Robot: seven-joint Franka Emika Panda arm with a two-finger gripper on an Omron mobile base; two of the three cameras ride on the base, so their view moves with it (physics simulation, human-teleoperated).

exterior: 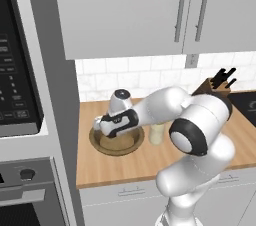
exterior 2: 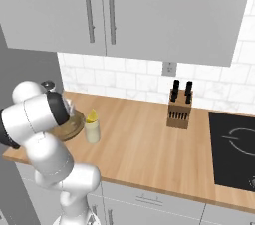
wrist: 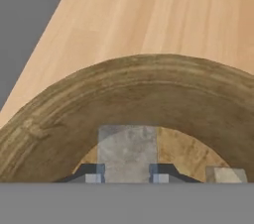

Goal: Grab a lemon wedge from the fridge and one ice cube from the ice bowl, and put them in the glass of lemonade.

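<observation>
The brown ice bowl (exterior: 111,145) (exterior 2: 74,124) sits at the counter's left end, and its thick rim (wrist: 139,84) arches across the hand view. My gripper (exterior: 100,123) (wrist: 127,178) reaches down into the bowl. Its two fingertips press the sides of a pale grey ice cube (wrist: 127,151), so it is shut on it. A second ice cube (wrist: 225,174) lies to the right on the bowl's floor. The glass of lemonade (exterior: 157,134) (exterior 2: 92,132) stands just right of the bowl, with the yellow lemon wedge (exterior 2: 92,116) at its top. The fridge is out of view.
A tall oven and microwave column (exterior: 20,95) walls the counter's left end. A knife block (exterior 2: 179,109) stands at the back by the tiled wall, and a black cooktop (exterior 2: 234,149) lies at the right. Wall cabinets (exterior 2: 149,10) hang overhead.
</observation>
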